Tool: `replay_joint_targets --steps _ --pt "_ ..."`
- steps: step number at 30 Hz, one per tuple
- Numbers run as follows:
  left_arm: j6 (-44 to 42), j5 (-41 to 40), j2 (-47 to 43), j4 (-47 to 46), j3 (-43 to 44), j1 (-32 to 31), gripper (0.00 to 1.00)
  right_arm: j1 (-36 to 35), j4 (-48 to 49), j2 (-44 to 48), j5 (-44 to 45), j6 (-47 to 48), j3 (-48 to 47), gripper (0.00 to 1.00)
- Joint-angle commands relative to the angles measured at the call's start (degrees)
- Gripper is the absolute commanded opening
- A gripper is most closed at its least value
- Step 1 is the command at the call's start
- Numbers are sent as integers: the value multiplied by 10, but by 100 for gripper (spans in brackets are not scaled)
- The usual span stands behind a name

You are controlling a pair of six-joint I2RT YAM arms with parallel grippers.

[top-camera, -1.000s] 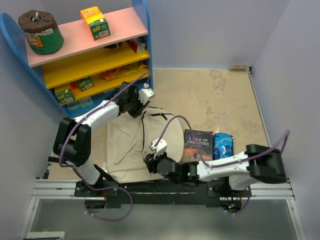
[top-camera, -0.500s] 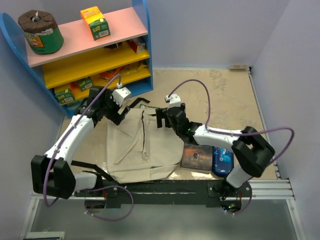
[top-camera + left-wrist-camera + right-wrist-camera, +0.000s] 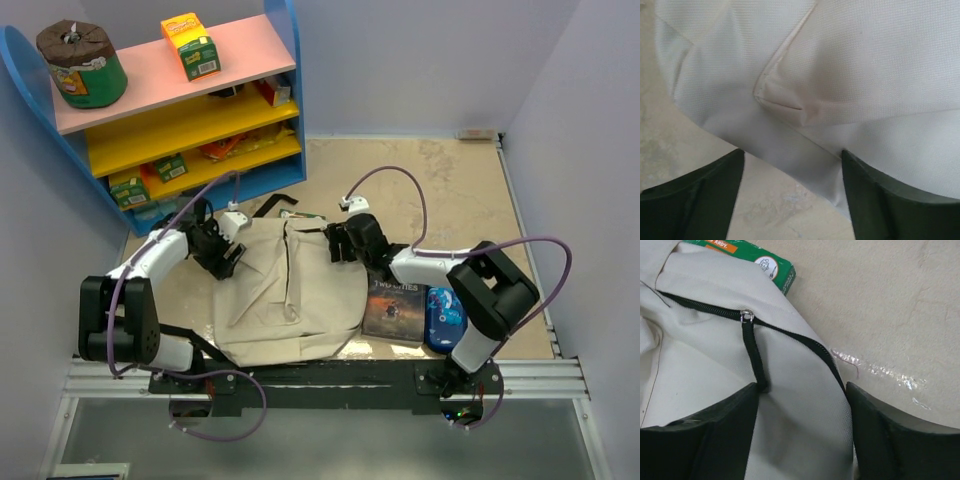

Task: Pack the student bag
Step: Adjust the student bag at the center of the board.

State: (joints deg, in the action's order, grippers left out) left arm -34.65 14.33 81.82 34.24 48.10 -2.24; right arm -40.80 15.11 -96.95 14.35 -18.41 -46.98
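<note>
student bag lies flat at mid-bench; left pincer and right pincer gape wide at its top corners, holding nothing. book and blue pencil case lie outside, so packing looks barely begun.

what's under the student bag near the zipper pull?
A green carton corner sticks out from beneath the student bag; fabric covers the rest of it. What's inside the bag cannot be seen.
</note>
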Motion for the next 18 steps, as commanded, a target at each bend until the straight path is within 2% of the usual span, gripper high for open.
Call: replay_joint_targets --steps 1,2,3,4,5,8,13,17,18 --pt "-20 56 49 -2 -6 0 68 3 19 40 -38 -21 33 55" --pt "-20 67 54 -2 1 0 44 3 22 58 -45 -27 38 48" --pt "-16 78 61 -1 10 0 28 3 24 67 -54 -35 48 40" --pt "-12 100 65 2 35 0 15 4 26 78 -54 -37 52 20" --pt "-6 108 67 5 49 0 1 2 26 89 -61 -42 58 13" --pt "26 140 77 14 117 -1 0 1 25 134 -89 -59 73 0" --pt "73 151 98 15 240 -17 0 -41 0 211 -100 -93 95 0" --pt "101 135 127 7 304 -33 0 -132 -12 232 -84 -156 124 0" --pt "102 123 131 3 314 -40 0 -142 -11 230 -86 -166 132 14"
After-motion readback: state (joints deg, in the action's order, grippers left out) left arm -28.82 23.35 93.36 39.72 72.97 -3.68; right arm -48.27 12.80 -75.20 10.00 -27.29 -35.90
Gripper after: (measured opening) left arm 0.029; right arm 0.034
